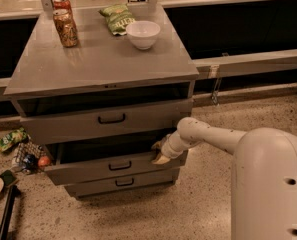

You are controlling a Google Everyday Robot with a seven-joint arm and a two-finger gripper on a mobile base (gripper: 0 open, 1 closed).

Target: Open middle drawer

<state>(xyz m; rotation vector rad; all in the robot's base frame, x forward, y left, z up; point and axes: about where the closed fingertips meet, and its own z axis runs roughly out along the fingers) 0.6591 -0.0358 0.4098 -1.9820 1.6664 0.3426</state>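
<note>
Camera view, tool [158,153] at ajar middle drawer [83,170]

On the table [98,64], bowl [142,34] at 1 o'clock, cans [66,27] at 11; below, the gripper [160,153] sits at the middle drawer's [113,167] 3 o'clock end.

No legible text, brand or number on can [66,29], chip bag [118,18]. Tool [160,153] at middle drawer [113,166] right front edge.

Countertop [103,64]: cans [66,28], bag [118,18], bowl [143,34]. Gripper [159,152] at middle drawer [88,171].
</note>
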